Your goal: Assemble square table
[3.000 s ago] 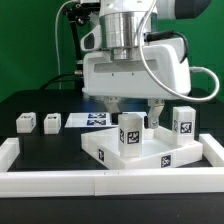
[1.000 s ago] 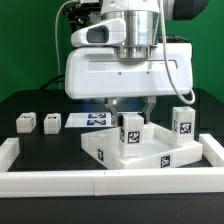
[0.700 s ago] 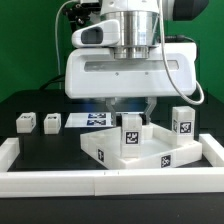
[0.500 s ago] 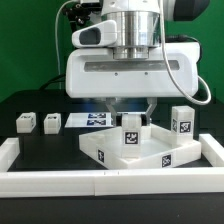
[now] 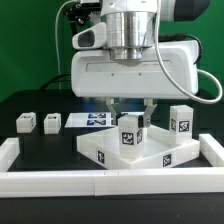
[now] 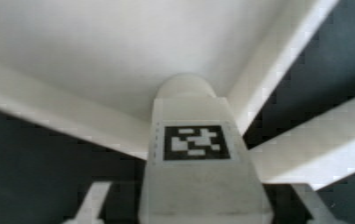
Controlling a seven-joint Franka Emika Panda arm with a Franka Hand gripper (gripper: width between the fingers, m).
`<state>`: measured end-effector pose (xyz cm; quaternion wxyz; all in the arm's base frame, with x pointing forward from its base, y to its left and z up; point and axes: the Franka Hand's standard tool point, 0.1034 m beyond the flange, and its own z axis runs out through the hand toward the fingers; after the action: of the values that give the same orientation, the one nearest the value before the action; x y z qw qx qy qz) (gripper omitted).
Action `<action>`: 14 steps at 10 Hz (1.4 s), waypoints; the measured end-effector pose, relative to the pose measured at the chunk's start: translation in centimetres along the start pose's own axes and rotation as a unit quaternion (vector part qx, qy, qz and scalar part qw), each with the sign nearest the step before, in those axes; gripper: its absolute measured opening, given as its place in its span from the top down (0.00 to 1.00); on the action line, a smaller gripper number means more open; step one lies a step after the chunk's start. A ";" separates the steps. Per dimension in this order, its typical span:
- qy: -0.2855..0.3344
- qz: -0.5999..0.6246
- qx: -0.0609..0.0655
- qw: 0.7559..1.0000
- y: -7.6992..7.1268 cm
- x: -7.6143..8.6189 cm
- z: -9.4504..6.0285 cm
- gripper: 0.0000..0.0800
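A robot arm's two-finger gripper (image 5: 131, 117) hangs straight down over a large white square plastic panel with a raised rim (image 5: 105, 153). The panel lies on a black table (image 5: 60, 145), near the low white wall (image 5: 60, 183) along the table's front edge. The gripper is closed partway, with its fingers clamped on the sides of a small white block leg with a black-and-white tag (image 5: 130, 136). This leg stands upright inside the panel, and the wrist view shows it (image 6: 195, 120) tucked into a corner where two rims of the panel (image 6: 85, 50) meet. A second white block leg (image 5: 181, 122) stands at another corner of the panel, apart from the held one. Two loose white block legs (image 5: 25, 122) (image 5: 51, 122) wait near the table's edge on the exterior view's left. The step in hand looks like seating the held leg. To do it well, keep the leg plumb, press down lightly, turn about its own axis, and let go only once its base sits flush, so the panel does not skid
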<state>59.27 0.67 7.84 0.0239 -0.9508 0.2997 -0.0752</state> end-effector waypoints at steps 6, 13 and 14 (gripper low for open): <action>0.002 0.269 0.005 0.963 -0.7 0.1 0.1 0.63; -0.007 0.328 0.008 0.945 -0.8 0.0 0.1 0.22; -0.008 0.306 0.006 0.952 -0.8 -0.2 0.1 0.22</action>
<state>59.58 1.43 7.79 0.0543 -0.8137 0.5757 -0.0584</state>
